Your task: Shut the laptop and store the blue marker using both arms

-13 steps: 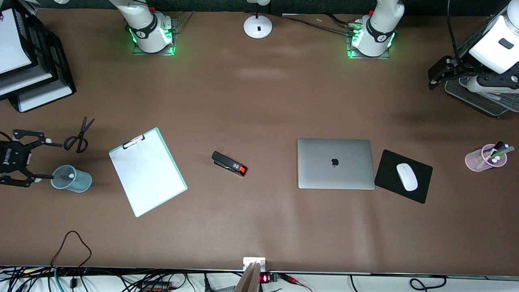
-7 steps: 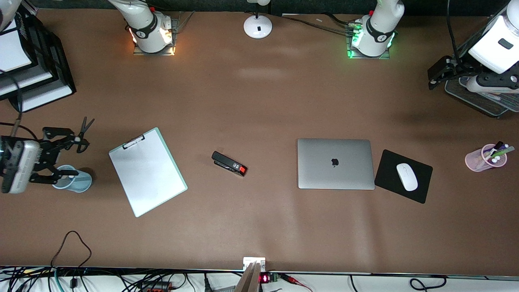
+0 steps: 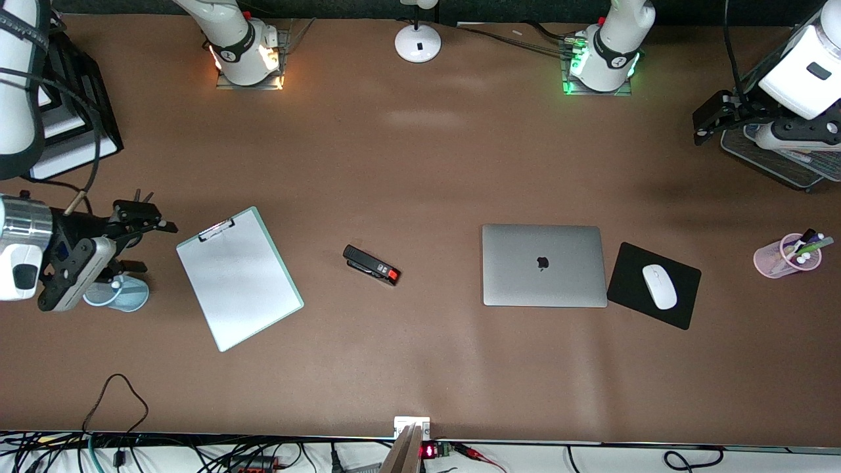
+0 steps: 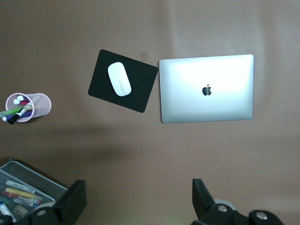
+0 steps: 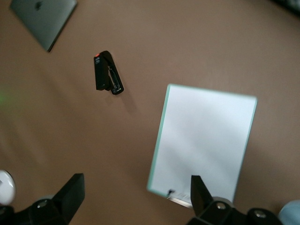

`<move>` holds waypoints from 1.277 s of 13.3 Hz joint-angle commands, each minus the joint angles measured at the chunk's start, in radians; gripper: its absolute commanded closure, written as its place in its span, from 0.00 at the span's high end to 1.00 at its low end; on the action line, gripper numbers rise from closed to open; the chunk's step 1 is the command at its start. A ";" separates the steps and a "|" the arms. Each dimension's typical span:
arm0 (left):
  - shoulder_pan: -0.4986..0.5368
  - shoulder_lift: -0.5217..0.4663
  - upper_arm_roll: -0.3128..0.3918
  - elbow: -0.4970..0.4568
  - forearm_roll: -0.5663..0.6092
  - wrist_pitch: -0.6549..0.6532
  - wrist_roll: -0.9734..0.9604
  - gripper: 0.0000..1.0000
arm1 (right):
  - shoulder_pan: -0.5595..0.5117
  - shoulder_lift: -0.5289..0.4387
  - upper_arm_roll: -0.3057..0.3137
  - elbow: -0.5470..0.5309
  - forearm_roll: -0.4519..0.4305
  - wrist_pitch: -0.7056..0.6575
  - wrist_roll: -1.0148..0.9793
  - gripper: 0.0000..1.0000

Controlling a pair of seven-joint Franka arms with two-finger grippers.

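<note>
Read the table [image 3: 420, 368] as a dial, w/ 12 at the arm bases and 6 at the front cam. The laptop [image 3: 542, 265] lay shut, lid down, logo up, at approx. 3 o'clock, just beside the mouse pad [image 3: 631, 286]. At 9 o'clock stood the pale cup [image 3: 135, 297] w/ a white tip showing inside, prob. the blue marker [image 3: 117, 285]. Its blue body I couldn't make out.

Your right pincer [image 3: 154, 247] hung released and empty over the table next to that cup, at the cup's 1 o'clock. The left pincer [image 3: 704, 128] waited spread and empty at 2 o'clock by the mesh tray [image 3: 782, 167].

Both jobs looked done, so what remained was prob. the retreat. Doing it well meant lifting straight up first, then swinging toward 12. The cup looked light and tippable, and the scissors [image 3: 142, 195] lay right under the wrist, so no low sideways sweep.
</note>
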 commanded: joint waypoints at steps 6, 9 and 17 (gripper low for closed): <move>-0.003 -0.006 0.001 -0.013 -0.021 -0.003 0.015 1.00 | 0.086 -0.184 -0.005 -0.213 -0.257 -0.014 0.550 1.00; -0.003 -0.003 0.001 -0.009 -0.021 0.003 0.015 1.00 | 0.088 -0.245 -0.005 -0.228 -0.357 -0.029 0.629 1.00; -0.005 -0.009 -0.002 -0.016 -0.057 0.006 0.018 1.00 | -0.004 -0.392 -0.009 -0.335 -0.411 0.035 0.637 1.00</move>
